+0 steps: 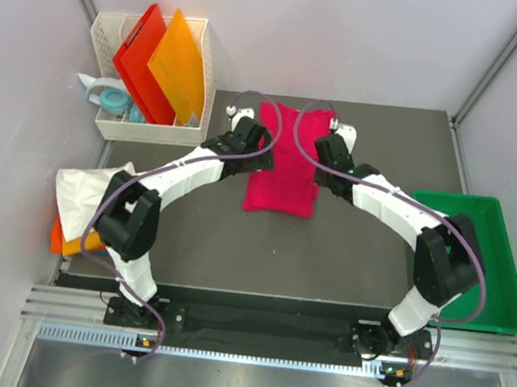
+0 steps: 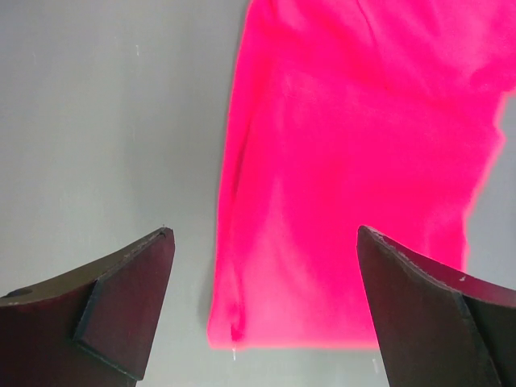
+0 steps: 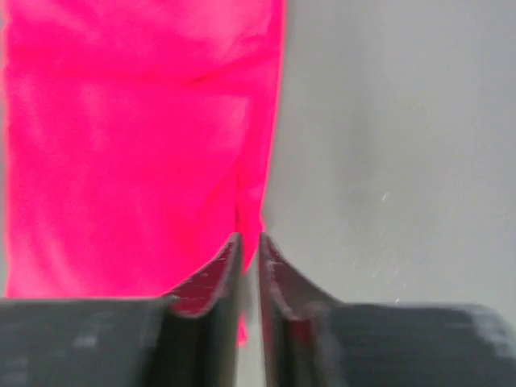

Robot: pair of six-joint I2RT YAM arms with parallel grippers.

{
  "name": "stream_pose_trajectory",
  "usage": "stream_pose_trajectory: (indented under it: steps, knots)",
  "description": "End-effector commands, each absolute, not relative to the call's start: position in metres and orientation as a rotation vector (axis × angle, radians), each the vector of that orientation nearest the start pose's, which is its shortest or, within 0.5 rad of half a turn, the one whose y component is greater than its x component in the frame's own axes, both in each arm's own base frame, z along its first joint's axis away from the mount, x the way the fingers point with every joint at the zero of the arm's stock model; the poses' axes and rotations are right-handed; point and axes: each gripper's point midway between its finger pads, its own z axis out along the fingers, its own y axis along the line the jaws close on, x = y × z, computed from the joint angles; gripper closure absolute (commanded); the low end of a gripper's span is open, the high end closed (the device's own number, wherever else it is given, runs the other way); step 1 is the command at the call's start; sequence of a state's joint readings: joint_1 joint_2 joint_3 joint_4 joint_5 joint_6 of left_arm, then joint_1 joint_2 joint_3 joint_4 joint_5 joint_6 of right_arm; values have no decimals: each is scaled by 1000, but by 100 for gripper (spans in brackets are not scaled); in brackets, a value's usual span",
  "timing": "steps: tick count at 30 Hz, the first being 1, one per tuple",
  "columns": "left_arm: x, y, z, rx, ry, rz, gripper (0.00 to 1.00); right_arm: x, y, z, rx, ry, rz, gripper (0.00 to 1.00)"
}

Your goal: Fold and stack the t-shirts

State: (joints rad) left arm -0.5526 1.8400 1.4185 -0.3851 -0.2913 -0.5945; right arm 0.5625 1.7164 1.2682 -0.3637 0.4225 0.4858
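Flanking folded crimson-pink t-shirt [image 1: 285, 164]: left gripper [image 2: 264, 234], right gripper [image 3: 250, 239].

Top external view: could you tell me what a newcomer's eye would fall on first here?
The crimson-pink t-shirt lies as a long folded strip at the centre. Next come the red board and orange board standing in the white basket at the far left, and the green tray at the right edge.

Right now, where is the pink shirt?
In the top view, the pink shirt lies on the far middle of the table, between the left arm and the right arm.
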Motion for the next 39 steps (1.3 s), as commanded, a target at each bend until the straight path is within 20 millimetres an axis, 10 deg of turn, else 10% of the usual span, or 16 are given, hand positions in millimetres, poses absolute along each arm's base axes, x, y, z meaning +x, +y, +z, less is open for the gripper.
stream_pose_trajectory:
  steps: [1,12,28,36,39]
  knots:
    - [402,-249,138,-212,2277,-413,1,377,222,131,87,2245,225,99]
    - [367,-279,81,-160,2450,-475,3,380,251,91,59,2362,283,100]
    - [319,-242,21,-165,2626,-289,4,306,173,4,190,2602,56,100]
    - [315,-222,45,-191,2521,-264,1,313,166,34,173,2496,113,99]
    - [316,-221,69,-196,2448,-325,1,314,171,61,155,2434,190,78]
